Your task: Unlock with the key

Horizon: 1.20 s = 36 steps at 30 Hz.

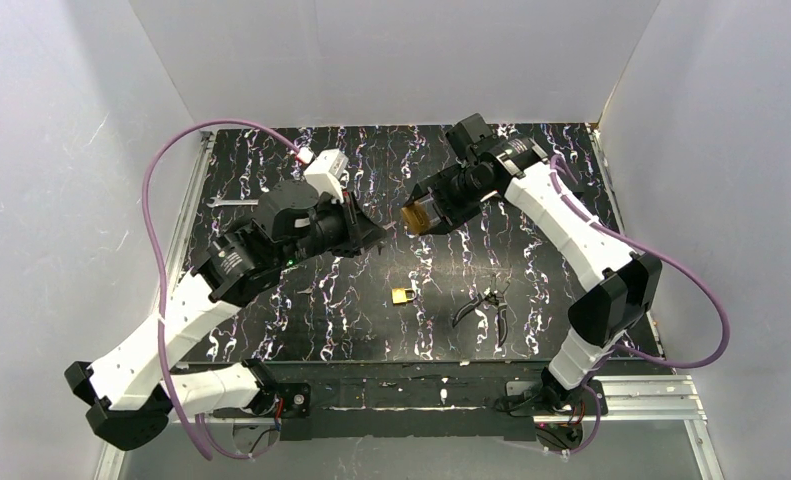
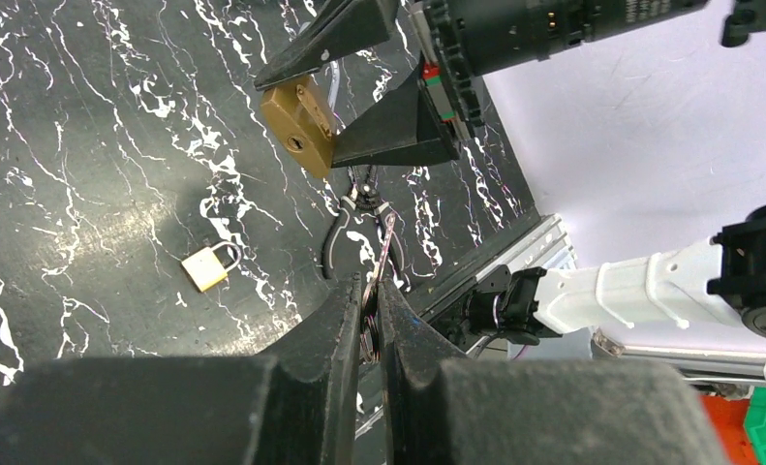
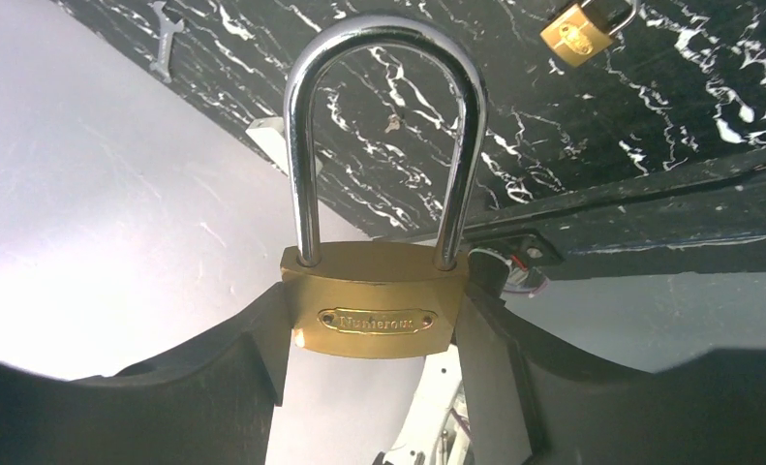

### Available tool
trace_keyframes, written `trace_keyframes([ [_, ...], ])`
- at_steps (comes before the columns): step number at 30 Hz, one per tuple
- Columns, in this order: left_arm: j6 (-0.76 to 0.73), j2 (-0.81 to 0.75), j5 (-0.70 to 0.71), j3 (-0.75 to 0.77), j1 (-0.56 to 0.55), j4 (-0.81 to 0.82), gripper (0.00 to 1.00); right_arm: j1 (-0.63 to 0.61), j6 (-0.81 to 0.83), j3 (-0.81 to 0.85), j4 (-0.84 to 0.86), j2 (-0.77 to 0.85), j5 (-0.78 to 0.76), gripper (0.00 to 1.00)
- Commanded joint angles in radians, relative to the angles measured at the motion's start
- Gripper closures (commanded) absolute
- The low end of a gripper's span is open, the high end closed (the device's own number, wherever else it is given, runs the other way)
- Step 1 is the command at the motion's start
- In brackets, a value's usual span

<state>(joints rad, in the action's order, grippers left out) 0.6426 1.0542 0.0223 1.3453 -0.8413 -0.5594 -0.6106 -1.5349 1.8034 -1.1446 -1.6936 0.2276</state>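
Observation:
My right gripper (image 1: pixel 423 215) is shut on the body of a large brass padlock (image 3: pixel 379 312), held off the table with its steel shackle (image 3: pixel 388 58) closed and pointing back toward the wrist. In the left wrist view the padlock (image 2: pixel 299 124) shows its keyhole face toward my left gripper (image 2: pixel 369 286). That gripper is shut on the key (image 2: pixel 388 247), a thin metal blade seen edge-on, sticking out past the fingertips with its ring between the pads. In the top view the left gripper (image 1: pixel 379 232) sits just left of the padlock (image 1: pixel 416 216), a small gap apart.
A small brass padlock (image 1: pixel 403 295) lies on the black marbled table (image 1: pixel 271 320) below the grippers. Black-handled pliers (image 1: pixel 486 305) lie to its right. A silver wrench (image 1: pixel 233 201) lies at the far left. White walls close three sides.

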Motion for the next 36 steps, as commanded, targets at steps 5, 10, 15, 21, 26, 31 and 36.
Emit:
trace_keyframes([
  [5,0.011,0.044,0.001,-0.004,-0.001,0.036,1.00,0.018,-0.055,-0.013,0.086,0.089,0.054,0.99],
  [10,0.010,0.100,0.003,0.028,-0.001,0.013,1.00,0.033,-0.036,-0.004,0.079,0.094,0.042,0.99],
  [15,0.004,0.135,0.011,0.046,-0.002,-0.005,1.00,0.038,-0.024,-0.002,0.096,0.097,0.044,0.99],
  [21,0.000,0.159,-0.007,0.043,0.018,-0.007,1.00,0.043,-0.003,-0.005,0.117,0.092,0.052,0.99],
  [26,0.010,0.180,-0.037,0.040,0.048,0.013,1.00,0.045,0.005,-0.009,0.135,0.087,0.056,0.99],
  [31,0.043,0.200,-0.067,0.032,0.070,0.044,1.00,0.046,0.011,-0.018,0.154,0.086,0.065,0.99],
  [36,0.047,0.215,-0.086,0.038,0.077,0.077,1.00,0.046,0.016,-0.022,0.166,0.084,0.062,0.99],
])
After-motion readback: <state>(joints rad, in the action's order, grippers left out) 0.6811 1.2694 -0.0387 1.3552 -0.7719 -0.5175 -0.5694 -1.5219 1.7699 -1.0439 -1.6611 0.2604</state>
